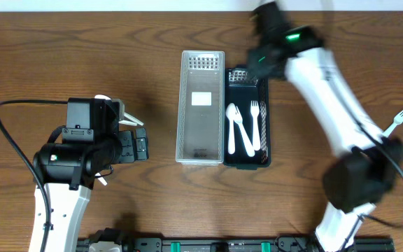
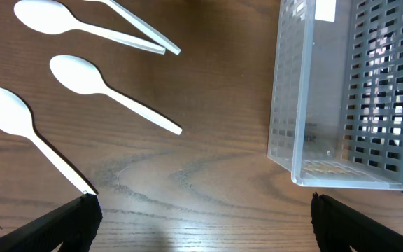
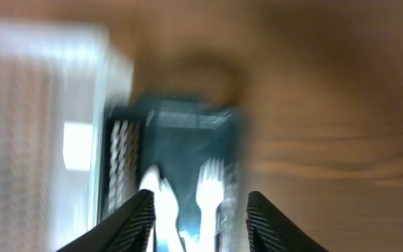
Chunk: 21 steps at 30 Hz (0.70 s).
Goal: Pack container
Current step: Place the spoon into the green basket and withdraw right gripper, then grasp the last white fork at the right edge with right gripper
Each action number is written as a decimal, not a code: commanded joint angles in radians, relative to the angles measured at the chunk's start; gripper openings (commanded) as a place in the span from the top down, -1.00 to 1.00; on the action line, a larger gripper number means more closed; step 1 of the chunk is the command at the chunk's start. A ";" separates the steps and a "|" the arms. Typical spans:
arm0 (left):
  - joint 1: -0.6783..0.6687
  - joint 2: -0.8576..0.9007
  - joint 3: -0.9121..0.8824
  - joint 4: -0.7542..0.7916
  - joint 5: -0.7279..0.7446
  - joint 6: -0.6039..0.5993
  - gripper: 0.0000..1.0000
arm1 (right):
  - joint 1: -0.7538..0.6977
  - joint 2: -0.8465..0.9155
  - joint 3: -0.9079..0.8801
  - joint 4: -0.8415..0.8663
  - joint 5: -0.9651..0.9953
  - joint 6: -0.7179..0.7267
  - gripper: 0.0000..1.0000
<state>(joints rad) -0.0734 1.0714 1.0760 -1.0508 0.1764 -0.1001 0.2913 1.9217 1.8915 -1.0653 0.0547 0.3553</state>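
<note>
A clear slotted container [image 1: 201, 108] stands mid-table, empty. Beside it on the right is a black container [image 1: 263, 133] holding three pieces of white cutlery, among them a spoon [image 1: 234, 129] and a fork [image 1: 255, 122]. My right gripper [image 1: 256, 64] hovers over the black container's far end, open and empty. Its wrist view is blurred and shows the cutlery between the open fingers [image 3: 198, 210]. My left gripper [image 1: 140, 145] is open and empty left of the clear container [image 2: 341, 91]. Three white spoons [image 2: 82, 75] lie on the table ahead of its fingers [image 2: 201, 210].
A lone white fork [image 1: 397, 120] lies on the table at the far right, by the right arm. One more white handle lies beyond the spoons. The left arm covers most of the spoons in the overhead view.
</note>
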 commanded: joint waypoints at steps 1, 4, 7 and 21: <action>0.005 -0.003 0.014 -0.005 -0.009 0.013 -0.96 | -0.165 -0.121 0.032 -0.009 0.054 0.118 -0.35; 0.005 -0.003 0.014 -0.008 -0.009 0.013 -0.96 | -0.345 -0.153 0.032 -0.041 0.046 0.184 -0.38; 0.005 -0.003 0.014 -0.008 -0.009 0.013 -0.96 | -0.521 -0.143 0.024 -0.075 0.012 0.195 -0.66; 0.005 -0.003 0.014 -0.008 -0.009 0.013 -0.96 | -0.879 0.159 -0.024 -0.114 -0.015 0.151 -0.84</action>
<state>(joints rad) -0.0734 1.0714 1.0760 -1.0519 0.1764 -0.1001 -0.5678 2.0205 1.8759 -1.1702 0.0525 0.5293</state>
